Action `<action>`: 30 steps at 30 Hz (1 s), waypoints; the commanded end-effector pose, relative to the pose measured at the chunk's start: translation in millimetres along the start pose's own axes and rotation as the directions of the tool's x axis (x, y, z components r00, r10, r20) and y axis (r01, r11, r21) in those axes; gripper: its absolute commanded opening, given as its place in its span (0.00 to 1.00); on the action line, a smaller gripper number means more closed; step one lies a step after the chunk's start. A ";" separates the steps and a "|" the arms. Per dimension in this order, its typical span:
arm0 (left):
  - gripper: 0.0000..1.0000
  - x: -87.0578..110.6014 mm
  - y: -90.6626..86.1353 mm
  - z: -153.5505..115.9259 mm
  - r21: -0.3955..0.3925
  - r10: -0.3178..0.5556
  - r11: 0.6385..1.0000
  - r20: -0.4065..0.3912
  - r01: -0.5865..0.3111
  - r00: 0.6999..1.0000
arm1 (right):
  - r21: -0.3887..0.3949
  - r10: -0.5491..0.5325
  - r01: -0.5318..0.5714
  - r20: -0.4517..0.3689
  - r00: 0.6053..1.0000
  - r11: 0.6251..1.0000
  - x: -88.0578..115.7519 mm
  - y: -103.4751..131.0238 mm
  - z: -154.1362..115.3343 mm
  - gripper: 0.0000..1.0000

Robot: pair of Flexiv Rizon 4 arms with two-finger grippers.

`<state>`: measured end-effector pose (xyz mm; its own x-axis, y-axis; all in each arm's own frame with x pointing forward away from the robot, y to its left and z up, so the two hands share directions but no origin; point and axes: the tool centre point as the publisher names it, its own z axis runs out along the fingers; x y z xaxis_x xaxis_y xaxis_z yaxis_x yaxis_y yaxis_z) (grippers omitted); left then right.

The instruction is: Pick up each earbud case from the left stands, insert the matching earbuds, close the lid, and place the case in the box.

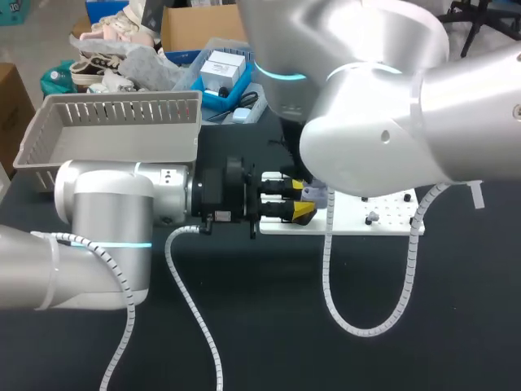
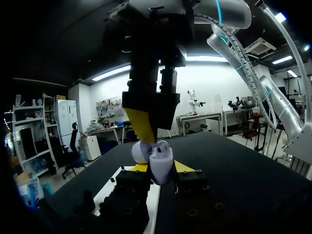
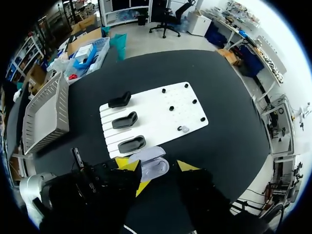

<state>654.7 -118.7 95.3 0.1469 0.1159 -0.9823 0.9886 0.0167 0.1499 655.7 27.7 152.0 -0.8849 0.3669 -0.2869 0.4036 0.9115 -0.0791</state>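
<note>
One black desk (image 1: 269, 326), matte. One white board (image 3: 156, 112) on it, carrying three black stands (image 3: 125, 120) in a row and one loose earbud (image 3: 184, 129) among small pegs. One grey slatted box (image 1: 122, 110) at the desk's far left. One white earbud case (image 2: 161, 165), lid open, clamped in the left claw (image 1: 299, 199) beside the board's edge, near the end stand. Right claw (image 3: 157, 165) directly over the case; it is part open. Right arm (image 1: 383, 122) hides much of the board from overhead.

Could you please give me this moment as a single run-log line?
left tool: shut on open earbud case | right tool: directly above case, part open | stands: all three empty
</note>
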 end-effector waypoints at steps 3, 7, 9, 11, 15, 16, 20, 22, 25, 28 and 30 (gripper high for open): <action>0.00 1.0 -0.8 1.1 -0.001 0.001 1.000 0.001 -0.001 1.000 | -0.159 0.137 -0.136 -0.006 0.991 0.978 -21.6 -46.3 -14.6 0.43; 0.00 1.0 -0.8 1.1 -0.001 0.001 1.000 0.001 -0.001 1.000 | -0.174 0.188 -0.184 0.007 0.982 0.967 -30.0 -61.1 -13.3 0.44; 0.00 1.0 -0.8 1.1 -0.001 0.001 1.000 0.001 -0.001 1.000 | -0.178 0.199 -0.194 0.009 0.980 0.965 -31.4 -65.0 -11.8 0.45; 0.00 1.0 -0.8 1.1 -0.001 0.001 1.000 0.001 -0.001 1.000 | -0.181 0.208 -0.204 0.005 0.978 0.962 -32.6 -68.4 -8.4 0.45; 0.00 1.0 -0.8 1.1 -0.001 0.001 1.000 0.001 -0.001 1.000 | -0.200 0.198 -0.197 -0.011 0.980 0.960 -33.7 -73.1 1.6 0.47; 0.00 1.0 -0.8 1.1 -0.001 0.001 1.000 0.001 -0.001 1.000 | -0.213 0.189 -0.188 -0.015 0.982 0.959 -33.7 -73.8 4.3 0.48; 0.00 1.0 -0.8 1.1 -0.001 0.001 1.000 0.001 -0.001 1.000 | -0.289 0.135 -0.139 -0.035 0.990 0.947 -32.8 -75.0 15.3 0.68; 0.00 1.0 -0.8 1.1 -0.001 0.001 1.000 0.001 -0.001 1.000 | -0.313 0.114 -0.119 -0.032 0.993 0.942 -33.0 -75.5 21.2 0.75; 0.00 1.0 -0.8 1.1 -0.001 0.001 1.000 0.001 -0.001 1.000 | -0.332 0.086 -0.089 -0.026 0.996 0.939 -34.5 -77.5 31.2 0.78; 0.00 1.0 -0.8 1.1 -0.001 0.001 1.000 0.001 -0.001 1.000 | -0.345 0.065 -0.063 -0.006 0.998 0.936 -38.0 -81.3 40.4 0.74; 0.00 1.0 -0.8 1.1 -0.001 0.001 1.000 0.001 -0.001 1.000 | -0.361 0.049 -0.039 0.019 0.999 0.932 -39.7 -84.2 45.1 0.53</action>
<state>654.0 -119.1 94.7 0.1469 0.1156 -0.9824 0.9886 0.0158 0.1497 669.8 -66.8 134.7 -0.8661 0.4126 -0.2822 0.3755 0.9097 0.1775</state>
